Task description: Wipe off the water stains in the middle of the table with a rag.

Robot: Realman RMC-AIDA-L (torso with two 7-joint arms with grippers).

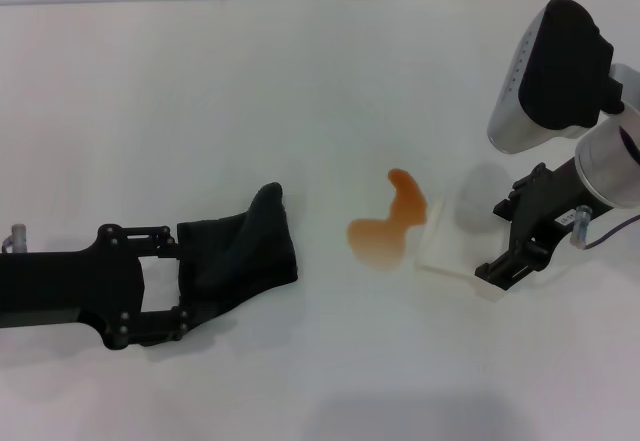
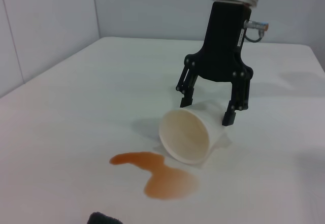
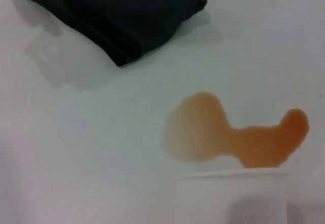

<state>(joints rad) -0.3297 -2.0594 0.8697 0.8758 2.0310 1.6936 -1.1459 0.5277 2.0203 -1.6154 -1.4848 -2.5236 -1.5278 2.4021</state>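
White counter point(image 1: 150, 101) stretches bare under both arms. Left tool point(image 1: 185, 283) grips the black rag point(image 1: 245, 246); ahead of it, a short way off, the orange water stains point(image 1: 385, 226) sit unwiped. Right tool point(image 2: 209, 109) hangs spread over a tipped paper cup point(image 2: 187, 135) just beyond the puddle. Wiping is not yet begun.

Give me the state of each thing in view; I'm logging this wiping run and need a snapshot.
water stains: unwiped, pooled on the table beside the cup's mouth.
rag: held up over the table, apart from the puddle, one end between the jaws.
paper cup: tipped on its side, mouth toward the puddle.
left gripper: part open around the rag.
right gripper: open, jaws straddling the cup.
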